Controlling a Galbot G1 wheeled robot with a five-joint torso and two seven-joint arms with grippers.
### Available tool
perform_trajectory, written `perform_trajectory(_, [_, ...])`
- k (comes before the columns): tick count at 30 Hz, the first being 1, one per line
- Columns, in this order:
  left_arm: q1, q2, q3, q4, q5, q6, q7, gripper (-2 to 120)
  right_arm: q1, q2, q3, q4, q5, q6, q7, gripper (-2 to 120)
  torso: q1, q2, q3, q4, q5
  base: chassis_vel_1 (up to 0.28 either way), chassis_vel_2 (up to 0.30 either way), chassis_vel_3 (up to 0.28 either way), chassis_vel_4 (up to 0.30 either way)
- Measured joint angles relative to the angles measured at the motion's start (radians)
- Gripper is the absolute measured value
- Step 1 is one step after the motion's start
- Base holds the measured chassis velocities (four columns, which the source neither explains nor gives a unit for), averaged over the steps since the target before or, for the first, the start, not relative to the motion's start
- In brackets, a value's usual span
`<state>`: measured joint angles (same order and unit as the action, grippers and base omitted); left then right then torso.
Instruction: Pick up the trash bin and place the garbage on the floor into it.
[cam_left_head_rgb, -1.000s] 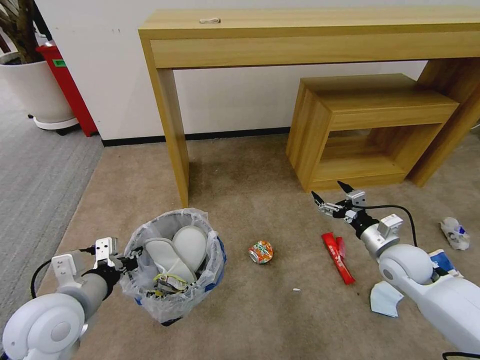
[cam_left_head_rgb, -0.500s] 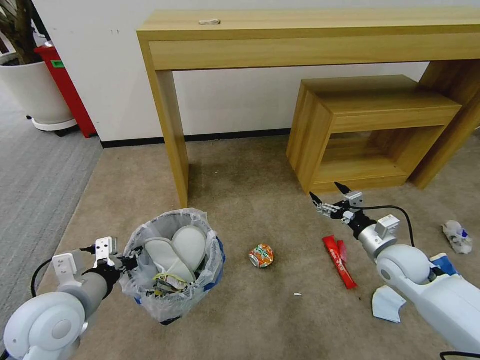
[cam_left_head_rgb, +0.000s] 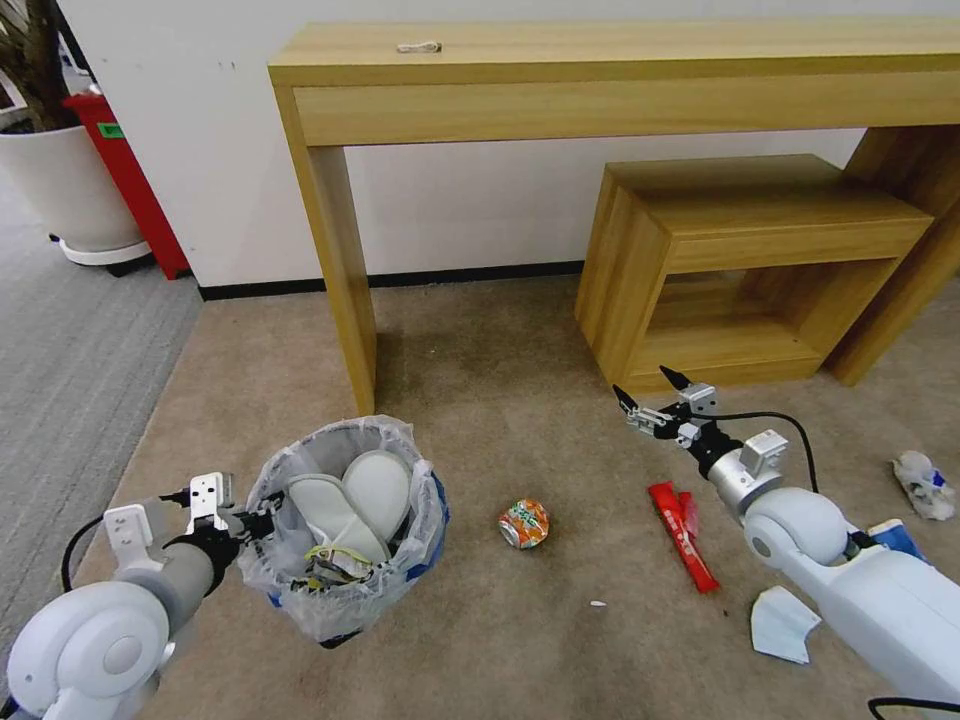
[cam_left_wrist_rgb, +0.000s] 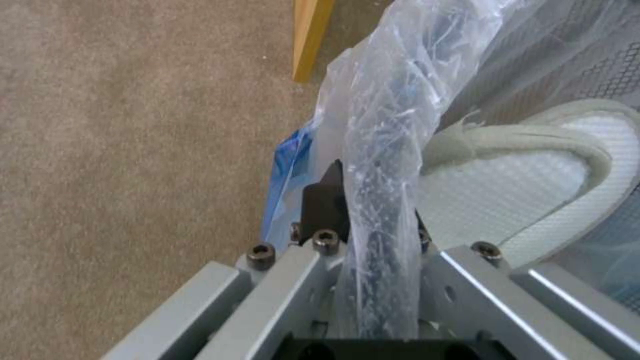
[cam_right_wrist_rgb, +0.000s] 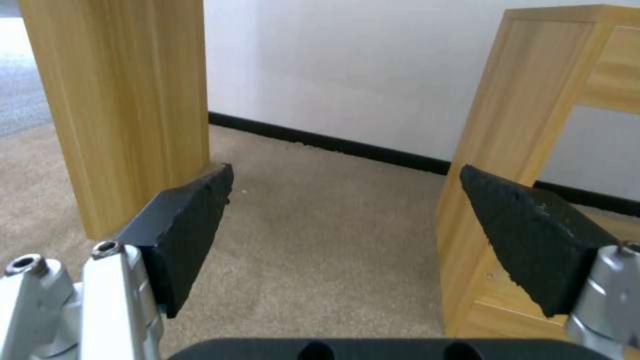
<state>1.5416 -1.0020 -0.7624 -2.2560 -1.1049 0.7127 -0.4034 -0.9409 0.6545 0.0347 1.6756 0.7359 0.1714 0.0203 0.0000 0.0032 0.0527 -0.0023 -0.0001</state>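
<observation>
The trash bin (cam_left_head_rgb: 300, 600), lined with a crinkly white bag, is at the lower left of the head view. Two white slippers (cam_left_head_rgb: 352, 500) and small litter lie inside it. My left gripper (cam_left_head_rgb: 262, 522) is shut on the bin's bagged rim (cam_left_wrist_rgb: 383, 150), next to a slipper (cam_left_wrist_rgb: 533, 165). On the beige floor (cam_left_head_rgb: 480, 380) lie a crushed can (cam_left_head_rgb: 522, 524), a red wrapper (cam_left_head_rgb: 684, 534), a pale mask (cam_left_head_rgb: 782, 623) and a crumpled bottle (cam_left_head_rgb: 922, 483). My right gripper (cam_left_head_rgb: 648, 393) hovers open beyond the wrapper, with nothing between its fingers (cam_right_wrist_rgb: 193, 220).
A long wooden desk (cam_left_head_rgb: 600, 70) stands against the wall; its leg (cam_left_head_rgb: 345, 280) is just behind the bin. A low wooden shelf unit (cam_left_head_rgb: 740, 260) sits close ahead of the right gripper. Grey striped carpet (cam_left_head_rgb: 70, 350), a white planter (cam_left_head_rgb: 60, 190) and a red object lie at the far left.
The whole picture has shifted a little, so the camera has moved: the litter on the floor sits slightly lower in view. My left arm and the held bin keep their places in the picture; my right arm has shifted slightly left.
</observation>
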Motion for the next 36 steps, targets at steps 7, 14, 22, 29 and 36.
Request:
perform_trajectory(7, [-0.005,0.016,-0.005,-0.001,-0.035,0.019,-0.007,1,0.004,0.002,-0.008,-0.005,0.001,0.001,-0.007,89,0.000,0.000,0.000,0.0000,0.0000,-0.012,0.025,0.016,-0.014])
perform_trajectory(14, [-0.005,0.017,-0.002,-0.001,-0.037,0.021,-0.007,1,-0.005,0.004,-0.003,-0.007,-0.001,0.004,-0.014,89,0.000,0.000,0.000,0.0000,0.0000,0.000,0.000,0.000,0.000])
perform_trajectory(22, [-0.002,0.021,-0.001,-0.001,-0.031,0.022,-0.005,1,-0.013,0.012,-0.003,-0.007,-0.004,0.008,-0.018,92,0.000,0.000,0.000,-0.0001,0.0000,0.000,0.000,0.000,0.000])
perform_trajectory(29, [0.002,0.029,-0.004,-0.001,-0.031,0.023,0.001,1,-0.013,0.009,-0.011,-0.006,0.000,0.009,-0.027,95,0.000,0.000,0.000,0.0000,0.0000,0.000,0.000,0.000,0.000])
perform_trajectory(36, [0.002,0.030,0.001,-0.001,-0.029,0.022,0.005,1,-0.015,0.002,-0.017,0.002,-0.015,0.010,-0.049,96,0.000,0.000,0.000,0.0000,0.0000,0.000,0.000,0.000,0.000])
